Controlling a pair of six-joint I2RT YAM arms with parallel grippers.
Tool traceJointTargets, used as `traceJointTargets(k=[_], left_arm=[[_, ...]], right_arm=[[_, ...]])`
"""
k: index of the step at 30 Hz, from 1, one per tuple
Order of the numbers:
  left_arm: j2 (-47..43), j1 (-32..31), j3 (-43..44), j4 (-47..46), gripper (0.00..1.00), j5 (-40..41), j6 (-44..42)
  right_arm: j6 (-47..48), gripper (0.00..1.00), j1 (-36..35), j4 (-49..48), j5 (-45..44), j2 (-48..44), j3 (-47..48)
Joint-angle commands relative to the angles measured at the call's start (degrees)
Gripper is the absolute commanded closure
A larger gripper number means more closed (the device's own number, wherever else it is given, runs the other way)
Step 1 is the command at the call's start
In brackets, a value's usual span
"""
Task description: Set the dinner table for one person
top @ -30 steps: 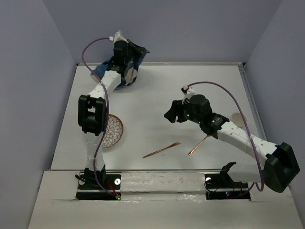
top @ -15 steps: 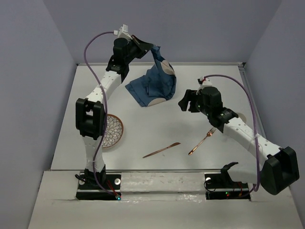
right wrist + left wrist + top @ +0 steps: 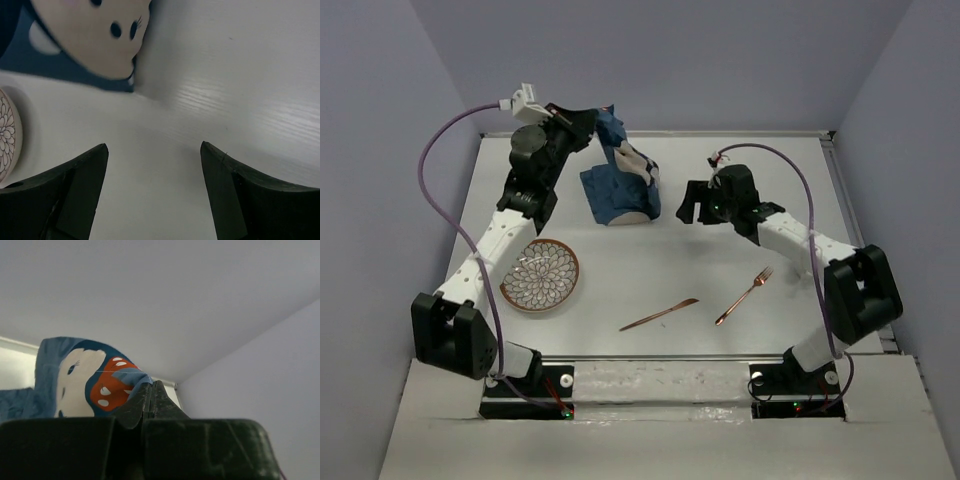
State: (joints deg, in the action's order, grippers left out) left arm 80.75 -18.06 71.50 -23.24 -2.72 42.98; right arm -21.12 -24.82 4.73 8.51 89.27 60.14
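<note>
- Dinner table point(image 3: 620, 255): white top filling the middle of the overhead view, under everything listed here.
- Nearest, lower centre: knife point(image 3: 660, 314) lying flat, long axis slanting up to the right. Fork point(image 3: 744, 297) just right of it on a similar slant, tines at the upper end. The two are apart. No arm is near either.
- Left of centre: patterned plate point(image 3: 540, 275), flat on the table, with the left arm's forearm passing above its left side.
- Mid-depth, right of centre: right gripper point(image 3: 688, 207), jaws wide with nothing between them, facing picture-left and low over the table.
- Just beyond and left of it: blue placemat point(image 3: 620, 190). Its lower part is bunched on the table and its upper part is drawn up into a peak, so it runs top to bottom in the frame.
- Farthest, upper left of centre: left gripper point(image 3: 592, 115), fingers point(image 3: 150, 397) pressed together on the top edge of the cloth.
- Key relation: the placemat's free lower part lies picture-left of the right gripper, near but not touching. In the right wrist view the printed corner sits upper left, ahead of the open fingers, with bare table between.
- Judgement: the right arm is nearer the loose end and the left is busy at the top. Spreading the placemat flat likely calls for the right gripper to advance leftward onto that lower corner.
- Risk: the bunched folds hide which edge is the true corner.
</note>
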Motion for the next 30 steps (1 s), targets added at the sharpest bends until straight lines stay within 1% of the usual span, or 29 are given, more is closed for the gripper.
traceJointTargets(k=[1,2,3,4,5,8,12,13,14,15,18,21,22,24,26,27,30], left_arm=[[-2.35,1.8,-7.16,-8.13,1.0,2.98,3.24],[-2.96,1.8,-8.91,-8.74,1.0,1.24,4.03],[-3.32,1.89,-9.54,-8.83,1.0,1.23,4.21],[-3.67,2.07,-10.15,-8.84,1.0,1.05,4.48],[-4.02,2.33,-11.2,-8.92,1.0,0.96,4.83],[-5.86,2.94,-12.44,-8.92,1.0,1.14,5.09],[-8.15,3.21,-15.16,-9.36,1.0,1.49,5.01],[-8.76,3.39,-15.6,-9.45,1.0,1.58,4.92],[-8.94,3.56,-16.04,-9.62,1.0,1.4,5.09],[-9.12,3.74,-16.31,-9.63,1.0,1.32,5.09],[-10.43,5.23,-17.97,-9.54,1.0,1.14,5.36],[-12.19,5.32,-20.25,-9.54,1.0,3.5,4.75],[-13.85,5.32,-21.22,-9.54,1.0,5.34,4.74],[-17.54,5.32,-25.0,-9.28,1.0,8.76,5.0],[-20.18,5.32,-27.98,-9.19,1.0,10.62,5.44],[-22.28,5.32,-30.61,-9.19,1.0,11.59,5.71],[-24.76,5.32,-34.57,-9.27,1.0,12.21,6.06]], right_arm=[[3.19,0.18,0.03,-6.66,8.96,7.91,9.18],[3.2,0.17,0.03,-7.01,10.89,12.2,10.77],[3.28,0.16,0.03,-7.37,13.17,14.24,12.35],[3.28,0.16,0.03,-7.37,13.2,16.17,13.94],[3.89,0.15,0.03,-7.28,15.02,18.89,16.39],[5.04,0.15,-0.58,-7.98,20.47,21.2,18.61],[5.92,0.14,-1.11,-9.83,21.28,23.57,20.63],[6.44,0.14,-1.11,-9.83,22.24,25.75,22.02],[7.75,0.15,-1.11,-9.39,25.47,26.64,22.65],[8.37,0.16,-1.11,-8.96,26.89,27.26,23.0],[11.28,0.17,-1.11,-9.21,30.42,27.01,20.29],[7.34,0.17,-1.11,-9.3,25.61,24.9,17.3],[2.54,0.17,-1.11,-9.3,20.89,24.29,16.07],[-4.41,0.16,-1.11,-11.31,17.69,23.05,14.49],[-7.77,0.16,-1.11,-12.64,17.85,23.66,13.95],[-10.23,0.15,-1.11,-13.25,18.2,25.14,14.82],[-12.79,0.14,-1.72,-13.08,19.17,28.48,18.42]])
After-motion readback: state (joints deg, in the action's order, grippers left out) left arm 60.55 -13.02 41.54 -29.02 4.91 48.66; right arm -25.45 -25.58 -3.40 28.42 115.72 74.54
